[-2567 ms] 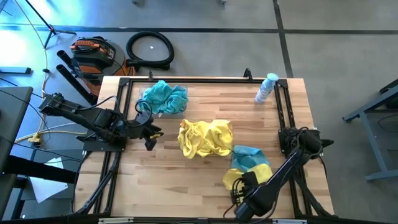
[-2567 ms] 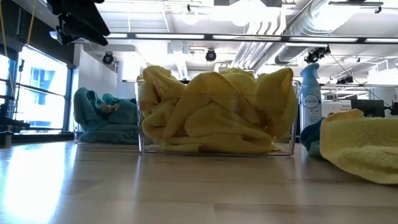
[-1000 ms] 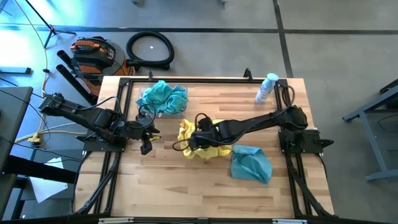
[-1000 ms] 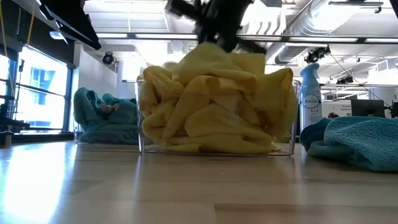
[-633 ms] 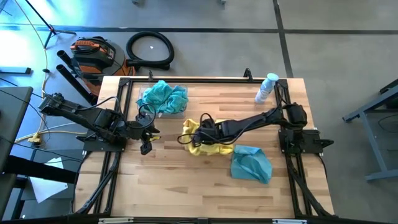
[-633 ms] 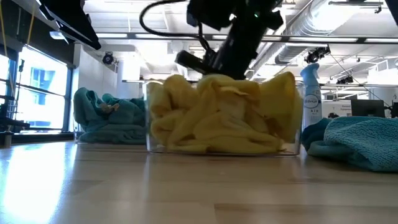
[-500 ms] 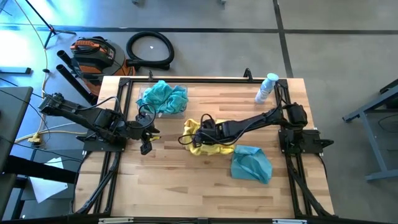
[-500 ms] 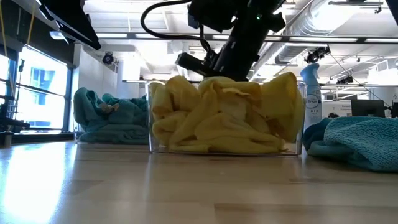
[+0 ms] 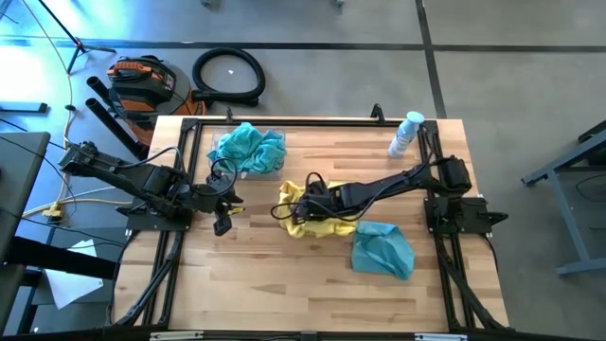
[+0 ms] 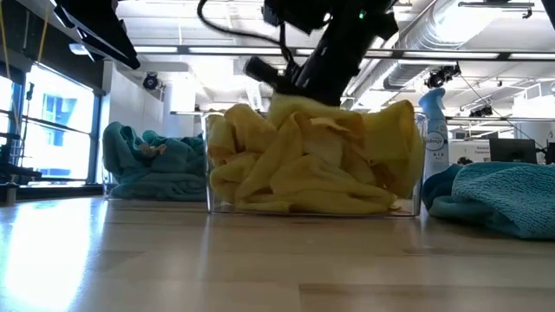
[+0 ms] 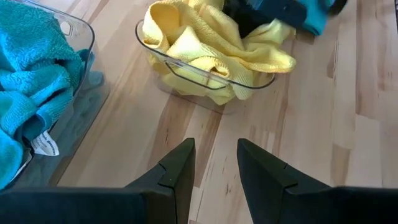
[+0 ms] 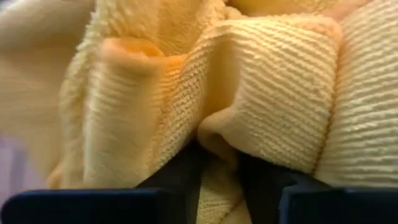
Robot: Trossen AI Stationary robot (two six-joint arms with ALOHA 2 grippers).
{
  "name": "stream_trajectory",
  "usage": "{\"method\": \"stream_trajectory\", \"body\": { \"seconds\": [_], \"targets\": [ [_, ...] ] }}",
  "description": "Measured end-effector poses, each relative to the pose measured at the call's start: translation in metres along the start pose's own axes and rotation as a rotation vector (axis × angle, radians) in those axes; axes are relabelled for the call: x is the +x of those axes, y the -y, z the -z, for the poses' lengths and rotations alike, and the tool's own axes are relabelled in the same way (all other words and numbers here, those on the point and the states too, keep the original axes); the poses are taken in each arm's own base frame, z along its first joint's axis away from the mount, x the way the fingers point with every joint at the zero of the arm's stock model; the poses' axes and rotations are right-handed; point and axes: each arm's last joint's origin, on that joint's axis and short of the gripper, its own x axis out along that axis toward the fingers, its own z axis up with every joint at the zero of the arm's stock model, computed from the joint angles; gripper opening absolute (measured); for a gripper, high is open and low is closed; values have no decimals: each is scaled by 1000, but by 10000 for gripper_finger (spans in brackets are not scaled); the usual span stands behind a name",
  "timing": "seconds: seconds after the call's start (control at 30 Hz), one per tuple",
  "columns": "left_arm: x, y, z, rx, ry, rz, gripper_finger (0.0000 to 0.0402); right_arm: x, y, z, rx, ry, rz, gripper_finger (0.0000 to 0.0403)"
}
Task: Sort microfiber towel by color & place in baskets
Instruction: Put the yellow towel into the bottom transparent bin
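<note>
Yellow towels fill the clear basket [image 9: 317,220] at mid-table, which also shows in the low view [image 10: 312,169] and the left wrist view [image 11: 205,53]. Teal towels fill the second basket [image 9: 248,147] at the far left. One loose teal towel [image 9: 383,248] lies flat on the table near the right side. My right gripper [image 9: 297,209] reaches into the top of the yellow heap and is letting go of a yellow towel [image 12: 249,93]. My left gripper [image 9: 225,216] hovers open over bare wood near the left edge. My right gripper is opening its two fingers around a fold of yellow towel [image 12: 219,134]. It comes slanting down from the table's right side. The towel lies bunched on top of the heap in the basket, with its top raised a little above the rim [image 10: 290,104].
A small clear spray bottle [image 9: 405,133] stands at the far right corner. Black frame rails run along both sides of the table. Bare wood lies along the near edge and between the two baskets.
My right gripper carried a yellow towel down onto the yellow heap and pressed it into the basket. The basket slid a little toward the table's right. In the last half second the gripper rose slightly, with the towel's top still between its opening fingers.
</note>
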Motion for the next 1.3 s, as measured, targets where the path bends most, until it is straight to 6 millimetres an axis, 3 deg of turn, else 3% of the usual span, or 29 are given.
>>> {"method": "stream_trajectory", "body": {
  "seconds": [0.3, 0.53, 0.77, 0.93, 1.07, 1.3],
  "targets": [
    [0, 0, 0, -8, -11, 17, 110, -58, -10, -9, 13, 80, -109, 118],
    [0, 0, 0, -27, -11, 17, 110, -93, -3, -4, -17, 173, -51, 118],
    [0, 0, 0, -34, -10, 17, 110, -93, 3, 3, -107, 429, 97, 118],
    [0, 1, 0, -34, -9, 17, 110, -73, 7, 8, -219, 437, 199, 118],
    [0, 0, 0, -34, -9, 16, 110, -67, 16, 6, -206, 426, 281, 117],
    [0, 0, 0, -32, -10, 16, 110, -93, 14, 2, -66, 363, 171, 117]
  ]
}}
